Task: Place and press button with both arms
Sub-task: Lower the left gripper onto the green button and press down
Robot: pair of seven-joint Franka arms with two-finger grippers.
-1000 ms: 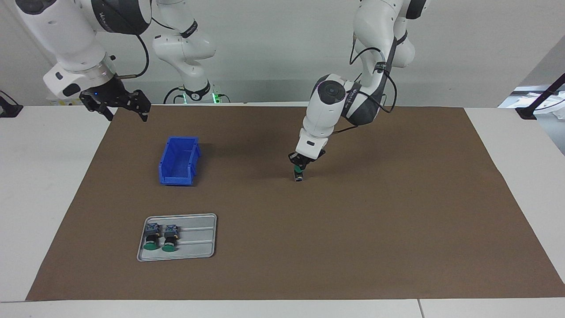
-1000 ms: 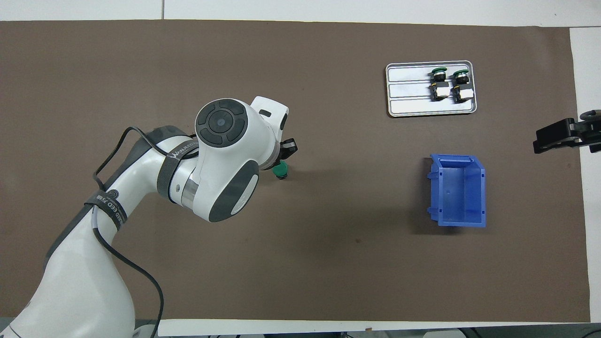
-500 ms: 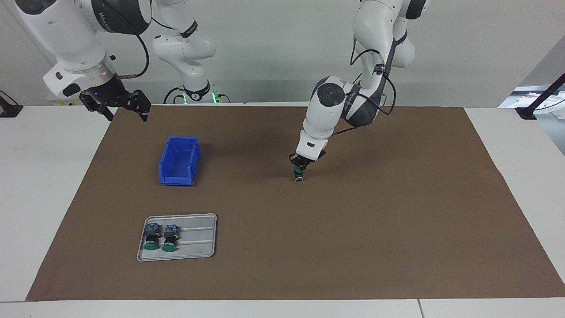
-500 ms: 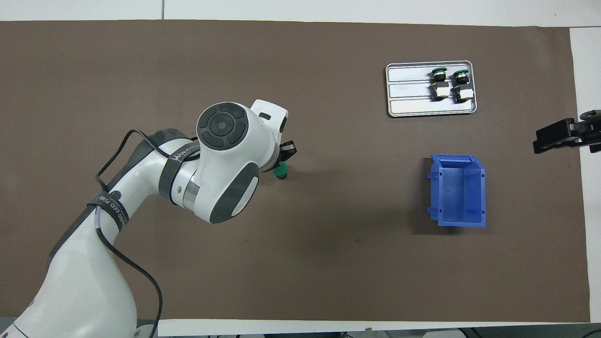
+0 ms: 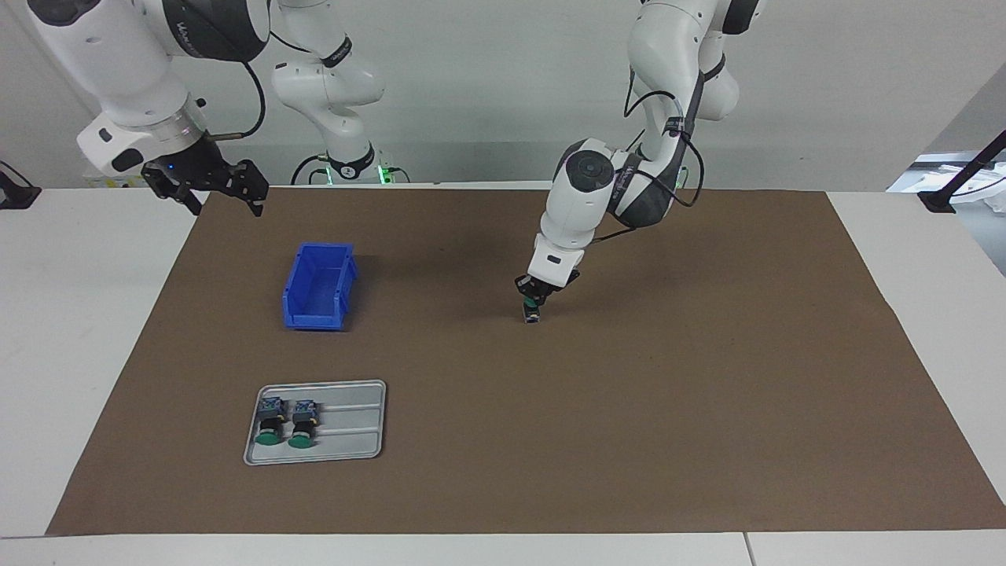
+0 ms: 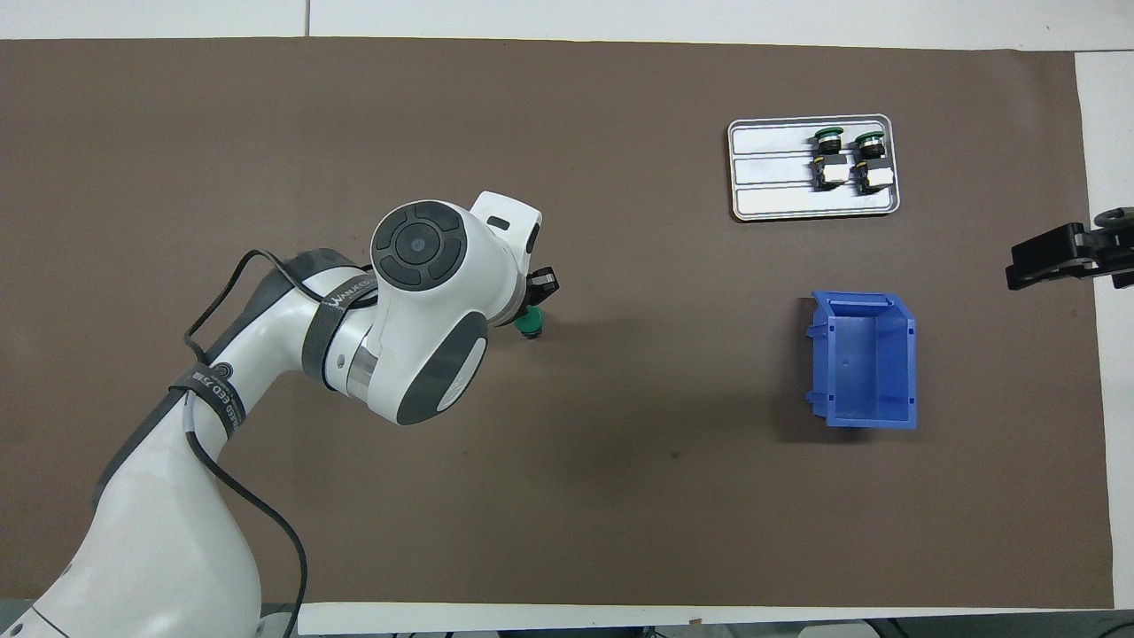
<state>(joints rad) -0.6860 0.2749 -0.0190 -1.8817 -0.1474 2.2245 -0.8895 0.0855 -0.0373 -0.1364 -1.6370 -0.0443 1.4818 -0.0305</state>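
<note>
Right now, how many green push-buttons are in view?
3. Two lie side by side in the metal tray: one, the other. The third stands on the brown mat under the shut left gripper. None looks hidden.

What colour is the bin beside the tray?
Blue bin; overhead view shows it best.
</note>
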